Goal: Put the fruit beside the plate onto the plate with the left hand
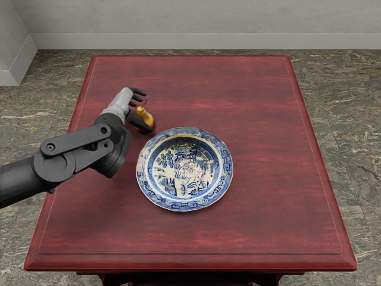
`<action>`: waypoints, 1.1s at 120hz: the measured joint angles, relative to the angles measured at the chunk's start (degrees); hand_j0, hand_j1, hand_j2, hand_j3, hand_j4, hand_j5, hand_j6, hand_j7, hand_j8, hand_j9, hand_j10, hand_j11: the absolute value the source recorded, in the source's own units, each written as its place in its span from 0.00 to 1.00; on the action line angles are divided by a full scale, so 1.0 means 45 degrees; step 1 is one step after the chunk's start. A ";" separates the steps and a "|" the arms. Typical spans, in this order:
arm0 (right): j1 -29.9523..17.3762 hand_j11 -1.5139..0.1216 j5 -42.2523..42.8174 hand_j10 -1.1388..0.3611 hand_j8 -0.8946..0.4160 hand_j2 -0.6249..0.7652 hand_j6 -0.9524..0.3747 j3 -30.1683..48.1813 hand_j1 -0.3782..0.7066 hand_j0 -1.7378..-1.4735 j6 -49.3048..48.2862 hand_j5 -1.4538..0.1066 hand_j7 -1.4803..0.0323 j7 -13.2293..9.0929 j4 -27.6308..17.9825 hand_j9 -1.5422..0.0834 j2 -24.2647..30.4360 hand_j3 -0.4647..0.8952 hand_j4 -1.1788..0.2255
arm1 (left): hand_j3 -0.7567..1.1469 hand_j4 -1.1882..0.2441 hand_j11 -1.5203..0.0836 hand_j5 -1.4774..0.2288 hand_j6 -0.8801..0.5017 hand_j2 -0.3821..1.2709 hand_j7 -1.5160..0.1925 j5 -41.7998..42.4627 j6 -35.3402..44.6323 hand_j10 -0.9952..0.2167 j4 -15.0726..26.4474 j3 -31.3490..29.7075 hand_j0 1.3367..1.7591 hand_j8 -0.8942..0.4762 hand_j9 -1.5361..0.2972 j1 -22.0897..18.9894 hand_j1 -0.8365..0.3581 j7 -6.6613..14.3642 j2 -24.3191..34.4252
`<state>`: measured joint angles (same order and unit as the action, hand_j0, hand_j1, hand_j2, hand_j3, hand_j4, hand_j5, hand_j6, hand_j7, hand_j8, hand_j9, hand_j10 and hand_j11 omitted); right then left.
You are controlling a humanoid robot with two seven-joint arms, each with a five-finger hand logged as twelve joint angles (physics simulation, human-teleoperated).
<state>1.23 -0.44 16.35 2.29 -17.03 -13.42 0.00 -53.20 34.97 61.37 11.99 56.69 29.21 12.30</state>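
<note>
Simulated room, red wooden table [268,119], marble floor [348,89], plain wall [208,18]

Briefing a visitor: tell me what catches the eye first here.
The blue-and-white plate at the middle of the dark red table stands out most. Just off its upper-left rim, the left robot hand is next to a small yellow fruit.

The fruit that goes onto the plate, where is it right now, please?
In the head view, the fruit is on the table by the left hand, just off the upper-left rim of the plate.
</note>
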 joint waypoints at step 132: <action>0.0000 0.93 -0.0001 0.76 0.68 0.45 0.72 0.0000 0.03 0.30 0.0000 0.93 0.98 0.0000 -0.0002 0.95 0.0000 0.34 0.84 | 0.40 0.40 0.44 0.42 0.20 0.51 0.44 0.0352 -0.0036 0.38 -0.0183 -0.0224 0.75 0.30 0.40 0.0235 0.38 0.0118 0.0019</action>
<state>1.23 -0.44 16.35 2.29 -17.03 -13.43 0.00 -51.62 34.80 60.55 10.98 57.75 29.74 12.39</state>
